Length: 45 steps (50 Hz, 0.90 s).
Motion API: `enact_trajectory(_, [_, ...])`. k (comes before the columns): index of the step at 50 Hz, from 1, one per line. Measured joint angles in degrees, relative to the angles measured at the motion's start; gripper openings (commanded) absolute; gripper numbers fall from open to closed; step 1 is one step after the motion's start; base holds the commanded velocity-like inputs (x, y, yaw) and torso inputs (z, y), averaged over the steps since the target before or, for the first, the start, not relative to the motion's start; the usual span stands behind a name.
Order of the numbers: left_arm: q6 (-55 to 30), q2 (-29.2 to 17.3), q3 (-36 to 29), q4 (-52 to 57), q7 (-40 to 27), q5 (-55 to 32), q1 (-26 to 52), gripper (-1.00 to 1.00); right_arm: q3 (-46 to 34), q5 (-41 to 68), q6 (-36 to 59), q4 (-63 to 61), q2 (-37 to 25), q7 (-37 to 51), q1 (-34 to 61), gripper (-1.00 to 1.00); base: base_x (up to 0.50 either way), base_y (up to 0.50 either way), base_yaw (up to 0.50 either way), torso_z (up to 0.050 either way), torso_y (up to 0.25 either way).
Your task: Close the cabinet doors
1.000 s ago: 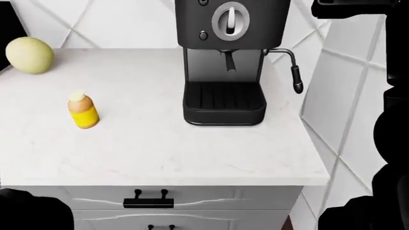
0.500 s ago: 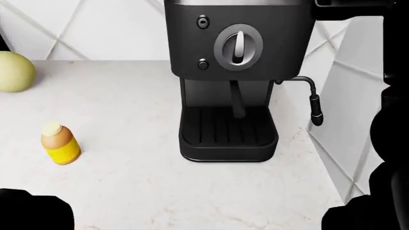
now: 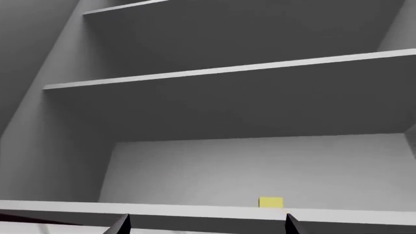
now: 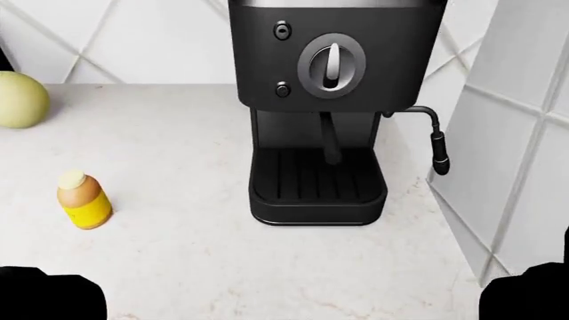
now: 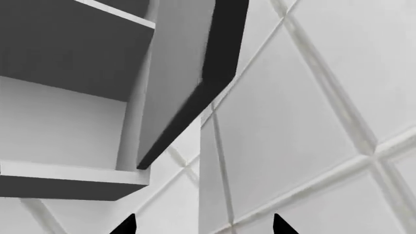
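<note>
the cabinet (image 3: 247, 112) hangs above the counter (image 4: 196, 253), out of the head view, and it is open: the left wrist view looks straight into bare shelves, flat matte grey boards with crisp pale front edges, and a small yellow block (image 3: 270, 202) sits on the lowest one. the right wrist view shows the cabinet door (image 5: 188, 83) swung out, a thin flat panel, grey on its face and black along its edge, standing beside the white tiled wall (image 5: 312, 112) with its raised diagonal seams. by my reading this is the approach step: both arms are raised toward the cabinet and nothing has been pushed yet. the next move calls for getting the right gripper (image 5: 202, 225) onto the outer face of that door and sweeping it toward the shelves; the other door is visible, swung open along the left side of the left wrist view.

on the pale, faintly veined stone counter stand a boxy black coffee machine (image 4: 329, 107) with a round metal dial, a smooth yellow-green fruit (image 4: 20, 100), and a small yellow bottle (image 4: 82, 200).

the left gripper (image 3: 206, 225) shows only two dark fingertips, spread apart with nothing between them; the right looks the same, spread and empty.
</note>
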<state>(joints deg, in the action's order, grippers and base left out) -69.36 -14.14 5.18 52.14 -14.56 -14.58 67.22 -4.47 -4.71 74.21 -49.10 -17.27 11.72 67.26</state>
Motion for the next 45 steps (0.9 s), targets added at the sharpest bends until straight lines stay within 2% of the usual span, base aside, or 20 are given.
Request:
enact_trajectory(19, [-0.6, -0.2, 0.0, 0.0, -0.2, -1.0, 0.9, 1.00, 4.0, 0.5, 3.8, -1.3, -6.4, -3.9, 6.0, 1.00, 0.00, 0.00, 0.00, 0.000, 0.000])
enact_trajectory(45, [-6.9, -0.4, 1.7, 3.5, -0.8, -3.4, 5.2, 1.00, 5.7, 2.3, 13.3, -0.3, -13.3, -9.3, 18.9, 1.00, 0.00, 0.00, 0.00, 0.000, 0.000])
